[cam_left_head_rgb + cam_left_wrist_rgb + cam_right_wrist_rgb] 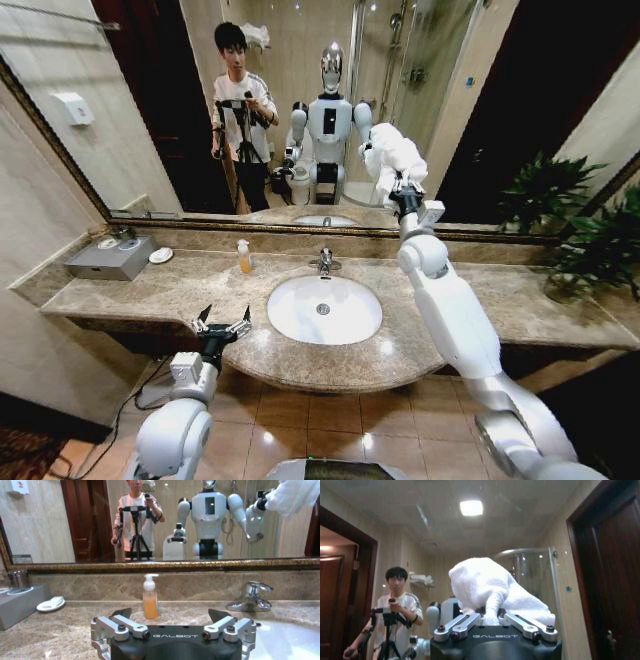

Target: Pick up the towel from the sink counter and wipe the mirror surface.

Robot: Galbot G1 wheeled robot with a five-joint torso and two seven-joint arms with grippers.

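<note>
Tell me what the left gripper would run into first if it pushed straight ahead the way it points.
Probably the soap bottle: it stands on the sink counter in front of the open left gripper, roughly centred between its fingers. Behind it is the backsplash below the mirror surface. Depth is hard to judge.

Fluffy terry towel [395, 152]; glossy marble counter [180, 290] (veined).

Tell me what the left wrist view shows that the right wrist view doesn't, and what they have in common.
Left wrist view alone: the open left gripper over the sink counter, a soap bottle, the faucet and the basin edge.
Right wrist view alone: the right gripper shut on the towel close up, with ceiling and a ceiling light reflected.
Shared: the mirror surface, the towel, and a person reflected with a tripod.
</note>
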